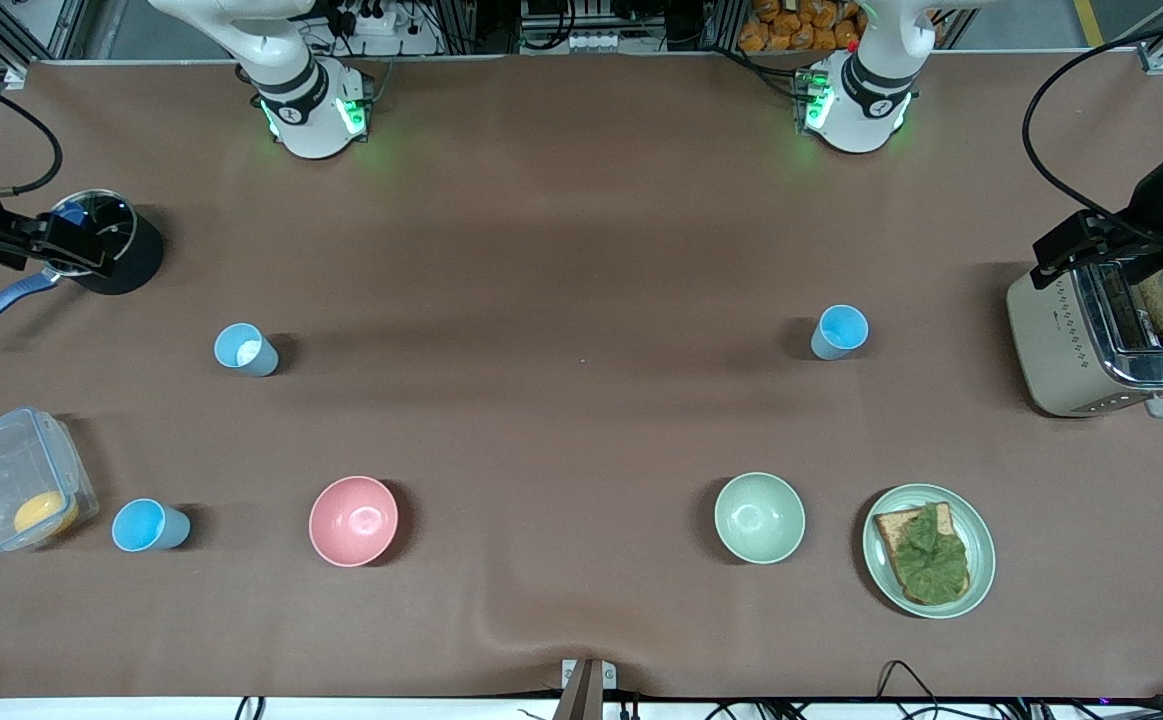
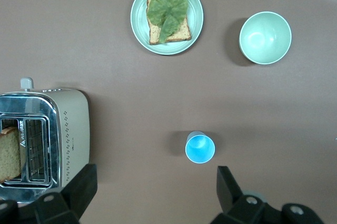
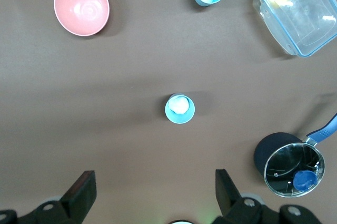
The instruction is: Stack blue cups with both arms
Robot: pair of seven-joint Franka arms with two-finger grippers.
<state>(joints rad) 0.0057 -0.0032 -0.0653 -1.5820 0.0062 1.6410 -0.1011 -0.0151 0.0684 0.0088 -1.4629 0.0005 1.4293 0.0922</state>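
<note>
Front view: three tapered, seemingly plastic blue cups (image 1: 246, 349); both hands (image 2: 152, 190) released.

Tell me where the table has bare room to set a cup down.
Widest bare patch: mid-table, between the pale-inside blue cup and the other blue cup, above the pink bowl and green bowl. Crowded: around the container and toaster.

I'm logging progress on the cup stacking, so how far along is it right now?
Done: nothing; all three blue cups stand apart, one near the toaster at, one with a white patch, one beside the plastic box at. In hand: nothing; the left gripper and right gripper are open and empty, each high above the table. Left: every pickup and stack.
</note>
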